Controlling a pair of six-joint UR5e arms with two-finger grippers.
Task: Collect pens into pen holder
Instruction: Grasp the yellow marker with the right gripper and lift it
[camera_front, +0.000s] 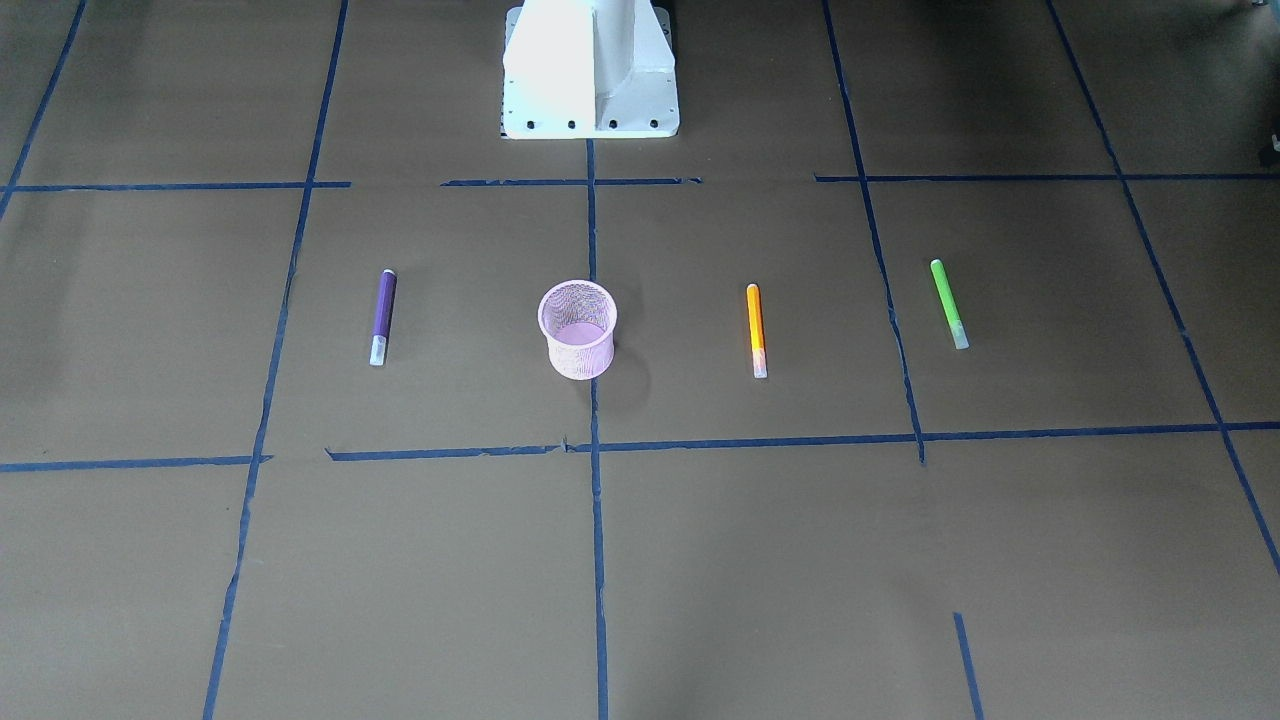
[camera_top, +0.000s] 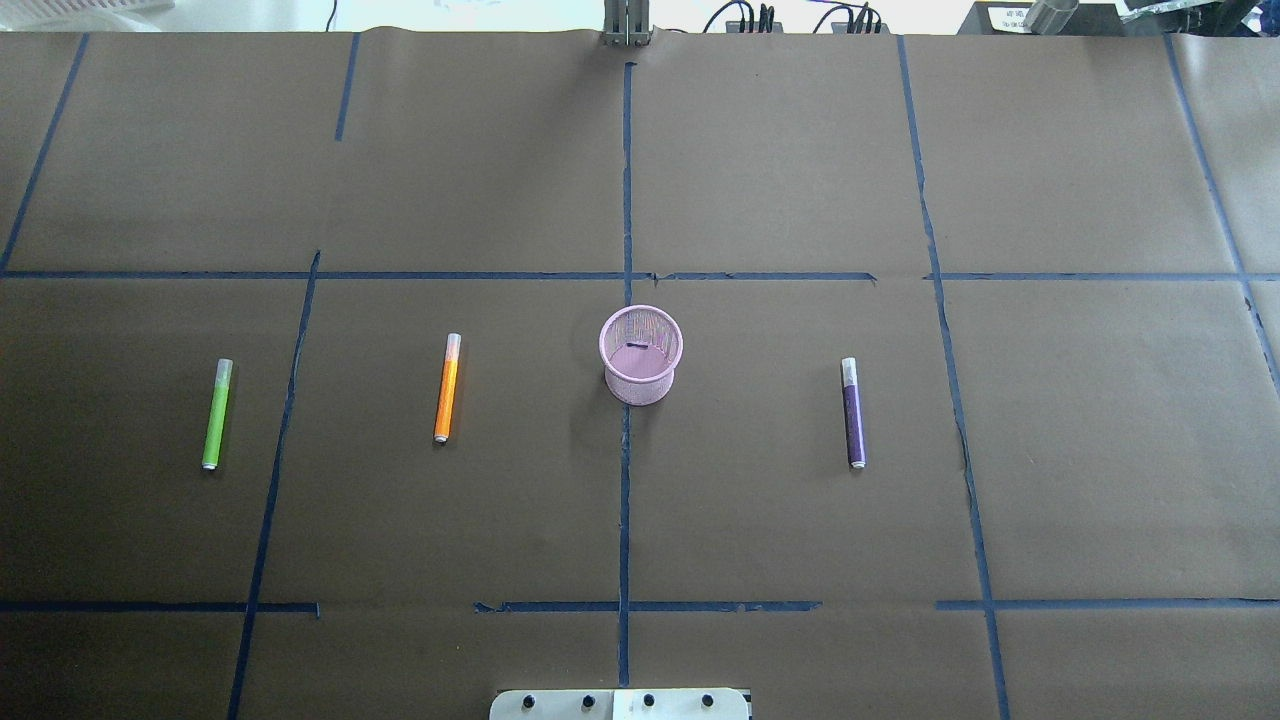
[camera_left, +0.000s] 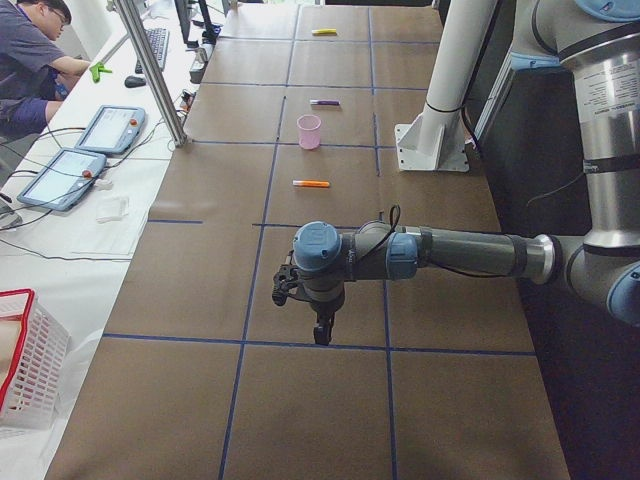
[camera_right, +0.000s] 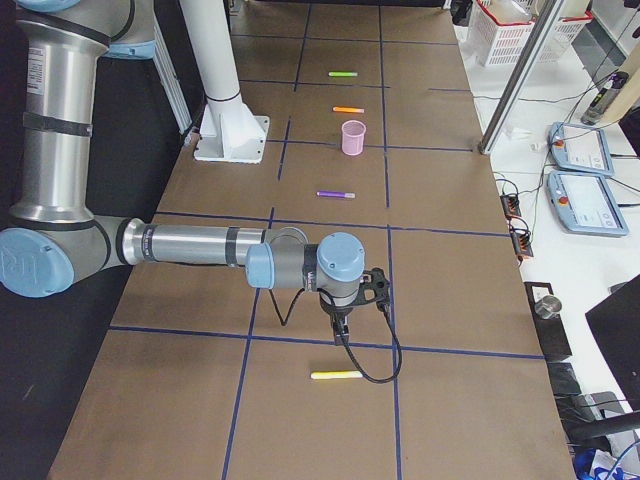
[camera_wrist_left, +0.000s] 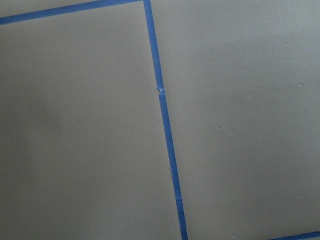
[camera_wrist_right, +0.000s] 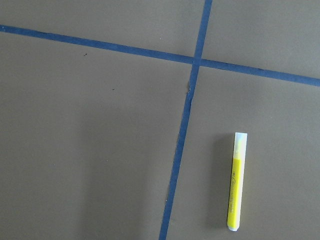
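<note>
The left gripper (camera_left: 322, 332) hung pointing down over the brown paper-covered table (camera_left: 330, 420), toward the robot's left end. It showed only in a side view, so I could not tell whether its jaws stood apart or together. Its wrist camera saw only bare paper and blue tape lines (camera_wrist_left: 165, 130). The right gripper (camera_right: 340, 325) hung the same way toward the opposite end, and its state could not be told either. Just past it, across 1 tape line, the yellow pen (camera_wrist_right: 236, 182) lay flat. At mid-table the pink pen holder (camera_top: 640, 355) stood upright on the centre tape line. 3 pens lay flat and apart from it, caps pointing away from the robot: the purple pen (camera_top: 853, 412) on the robot's right, the orange pen (camera_top: 447, 388) on its left, and the green pen (camera_top: 216, 414) farther left.
</note>
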